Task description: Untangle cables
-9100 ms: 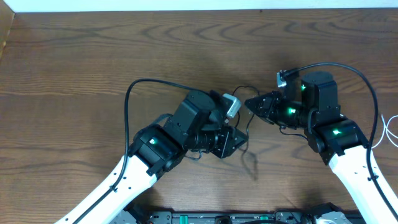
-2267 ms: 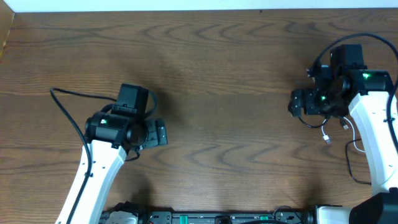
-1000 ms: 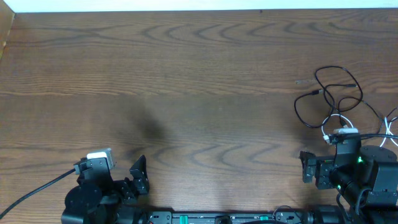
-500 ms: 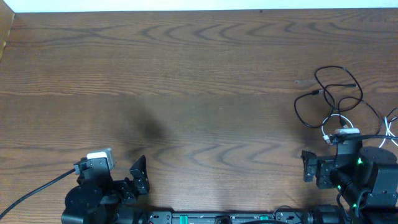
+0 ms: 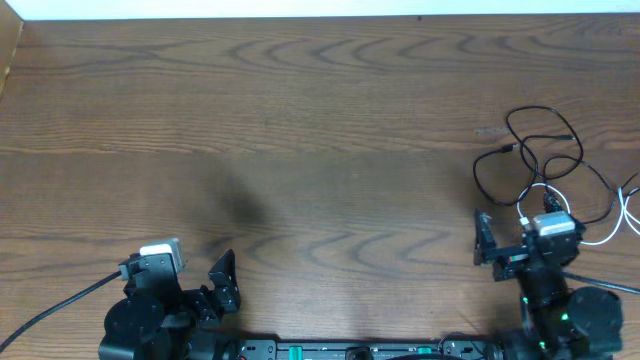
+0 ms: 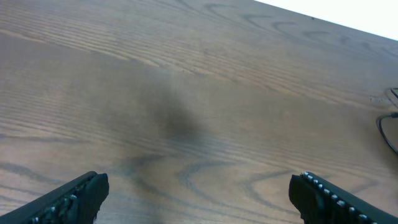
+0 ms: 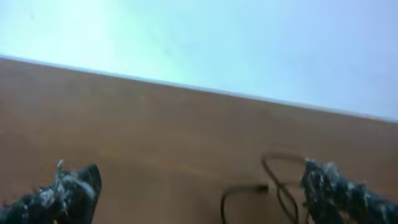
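Cables: black cable (image 5: 476,178) is lying in loose loops on the table (image 5: 320,120), far right side; white cable (image 5: 626,205) is lying just beside it at the right edge; the two are crossing near a white plug, and whether they are knotted there I cannot tell
Left gripper (image 6: 199,202): sitting at the near left edge of the table, well apart from both cables; jaws standing wide apart, gripping nothing, bare wood showing between them
Right gripper (image 7: 199,193): sitting at the near right edge, near the black loops; jaws standing wide apart, nothing between them
Right wrist view: blurred; black cable is showing ahead, toward the right-hand finger, not touching it
Left wrist view: a bit of black cable is showing at the far right edge
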Controlling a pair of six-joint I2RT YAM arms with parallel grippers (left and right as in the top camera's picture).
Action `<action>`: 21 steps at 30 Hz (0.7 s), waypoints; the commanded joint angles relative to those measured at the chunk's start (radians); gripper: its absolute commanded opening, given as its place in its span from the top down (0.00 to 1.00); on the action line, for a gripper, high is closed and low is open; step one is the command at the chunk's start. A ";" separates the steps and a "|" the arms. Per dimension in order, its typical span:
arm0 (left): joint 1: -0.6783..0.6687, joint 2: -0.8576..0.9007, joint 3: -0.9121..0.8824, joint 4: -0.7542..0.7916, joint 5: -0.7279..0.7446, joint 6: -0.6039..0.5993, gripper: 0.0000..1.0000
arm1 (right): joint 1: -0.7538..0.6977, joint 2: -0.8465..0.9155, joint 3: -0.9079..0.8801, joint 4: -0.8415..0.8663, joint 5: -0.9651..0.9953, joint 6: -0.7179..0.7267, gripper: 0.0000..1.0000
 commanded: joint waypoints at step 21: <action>0.005 -0.005 -0.003 -0.003 -0.005 0.002 0.02 | 0.011 -0.087 -0.380 0.319 0.008 -0.005 0.01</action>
